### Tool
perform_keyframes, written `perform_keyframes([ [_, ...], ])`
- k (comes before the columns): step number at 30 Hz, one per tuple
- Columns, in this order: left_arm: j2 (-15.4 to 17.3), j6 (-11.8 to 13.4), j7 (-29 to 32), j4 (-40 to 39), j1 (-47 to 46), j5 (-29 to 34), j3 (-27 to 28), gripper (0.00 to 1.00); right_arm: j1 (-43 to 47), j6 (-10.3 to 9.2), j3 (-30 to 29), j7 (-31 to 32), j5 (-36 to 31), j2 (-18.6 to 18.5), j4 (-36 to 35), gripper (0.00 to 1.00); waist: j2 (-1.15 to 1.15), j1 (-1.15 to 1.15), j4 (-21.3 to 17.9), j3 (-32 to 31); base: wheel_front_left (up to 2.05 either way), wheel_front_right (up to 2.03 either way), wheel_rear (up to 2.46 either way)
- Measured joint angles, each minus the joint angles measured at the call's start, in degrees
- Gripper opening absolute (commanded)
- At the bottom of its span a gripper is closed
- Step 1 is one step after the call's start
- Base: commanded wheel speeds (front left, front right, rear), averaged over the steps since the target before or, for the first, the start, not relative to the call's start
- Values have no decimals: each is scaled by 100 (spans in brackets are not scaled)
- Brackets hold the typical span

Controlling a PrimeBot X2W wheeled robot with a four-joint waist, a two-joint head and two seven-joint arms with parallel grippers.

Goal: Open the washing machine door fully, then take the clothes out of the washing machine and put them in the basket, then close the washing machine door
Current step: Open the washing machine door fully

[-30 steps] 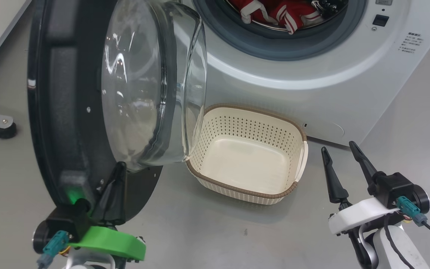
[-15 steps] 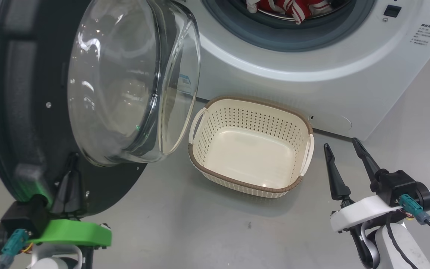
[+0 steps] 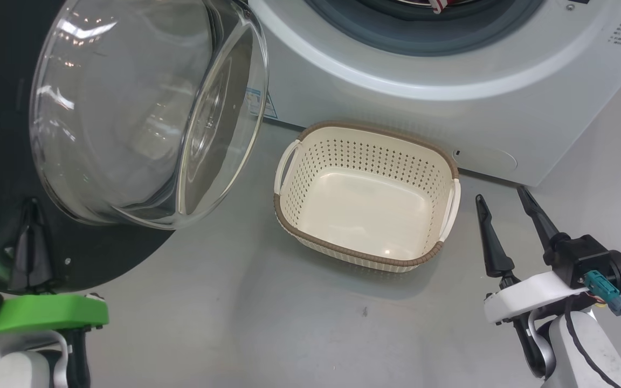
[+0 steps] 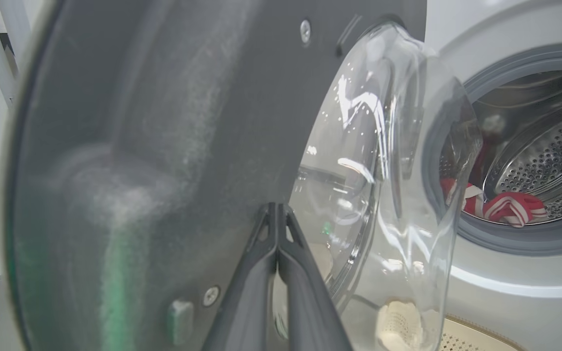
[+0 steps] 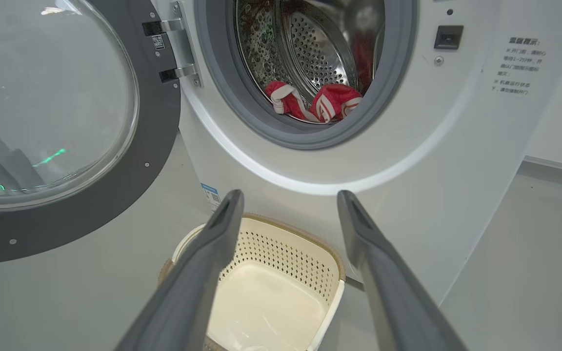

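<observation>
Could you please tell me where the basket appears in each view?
Head view: basket at centre.
Left wrist view: basket at bottom right edge.
Right wrist view: basket bottom centre, between the jaws of the right gripper.
Shared landmark: grey gasket.

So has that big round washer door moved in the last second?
Yes. The washing machine door has swung left, wider open: it overlapped the left rim of the basket before and now stands clear of it.

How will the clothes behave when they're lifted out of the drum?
Probably floppy: the clothes lie crumpled in soft folds. They would likely dangle and may drag on the gasket. Likely light, since the heap is small.
</observation>
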Motion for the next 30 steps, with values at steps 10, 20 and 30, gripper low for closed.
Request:
perform_keyframes([
  [10, 123, 1, -83, 442, -338, -108, 417, 0, -99, 2, 4, 0, -93, -31, 9, 100, 0, 0, 32, 93, 0, 0, 0],
  [20, 227, 1, -152, 903, -561, -162, 721, 0, -180, 45, -9, 0, -98, -31, 13, 100, 0, 0, 4, 115, 0, 0, 0],
  [30, 267, 20, -205, 1158, -730, -149, 705, 0, -182, 46, -15, 0, -99, -30, 45, 100, 0, 0, -5, 77, 0, 0, 0],
])
